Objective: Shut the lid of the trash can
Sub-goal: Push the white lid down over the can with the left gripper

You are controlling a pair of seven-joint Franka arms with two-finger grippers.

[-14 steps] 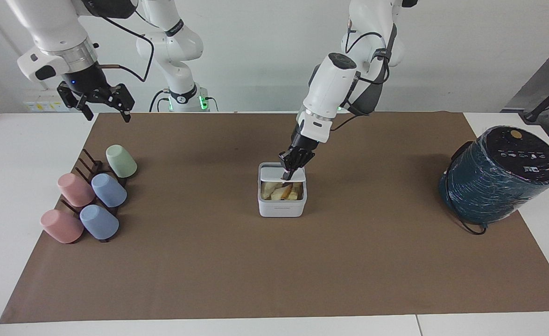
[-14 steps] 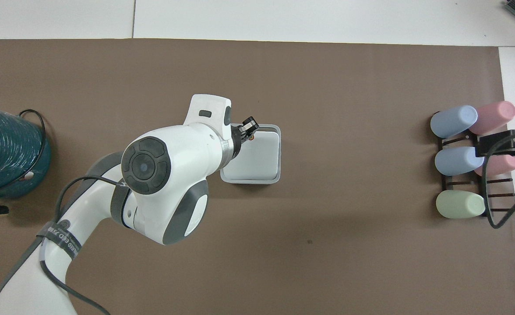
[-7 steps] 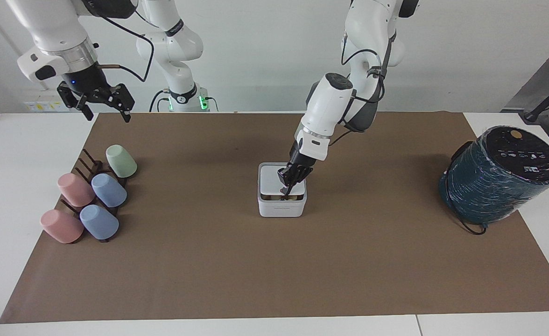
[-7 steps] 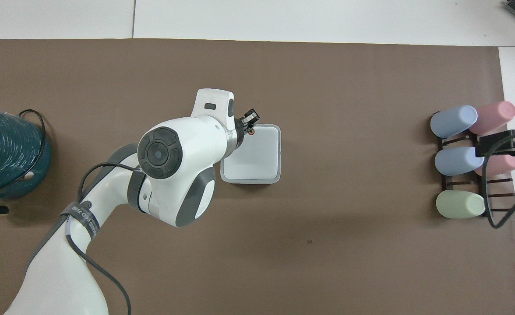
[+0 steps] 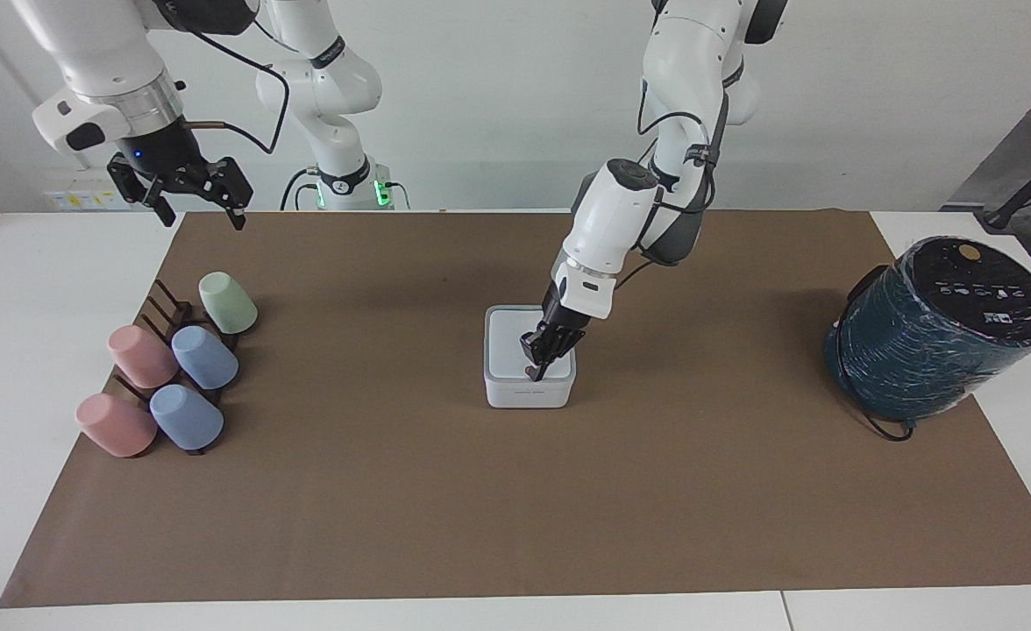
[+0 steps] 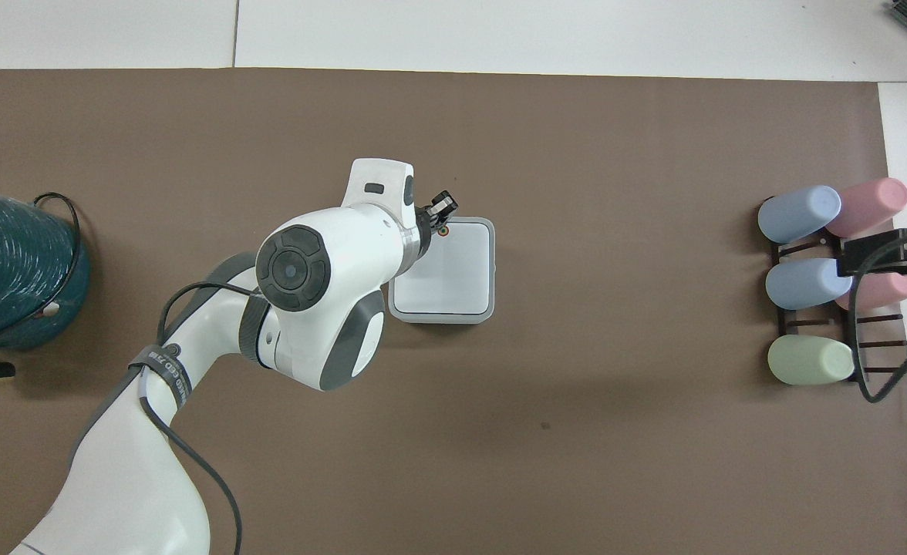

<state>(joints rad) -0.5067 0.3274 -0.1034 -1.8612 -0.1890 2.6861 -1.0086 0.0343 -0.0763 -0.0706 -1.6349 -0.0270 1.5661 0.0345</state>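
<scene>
The small white trash can (image 5: 529, 394) stands in the middle of the brown mat; it also shows in the overhead view (image 6: 492, 312). Its white lid (image 5: 509, 344) lies flat on the can, and no contents show. In the overhead view the lid (image 6: 457, 266) has a small orange dot near the middle of the edge farther from the robots. My left gripper (image 5: 536, 369) is shut, with its tips on the lid's edge by that dot; it also shows in the overhead view (image 6: 441, 211). My right gripper (image 5: 198, 209) is open and waits in the air over the mat's edge near the cup rack.
A dark rack with several pastel cups (image 5: 174, 368) lies at the right arm's end of the table; it also shows in the overhead view (image 6: 816, 285). A large teal wrapped cylinder (image 5: 936, 333) with a black cable sits at the left arm's end.
The lid has swung down from half open to flat on the can, hiding the contents. My left gripper moved down with it. The right arm has not moved.
</scene>
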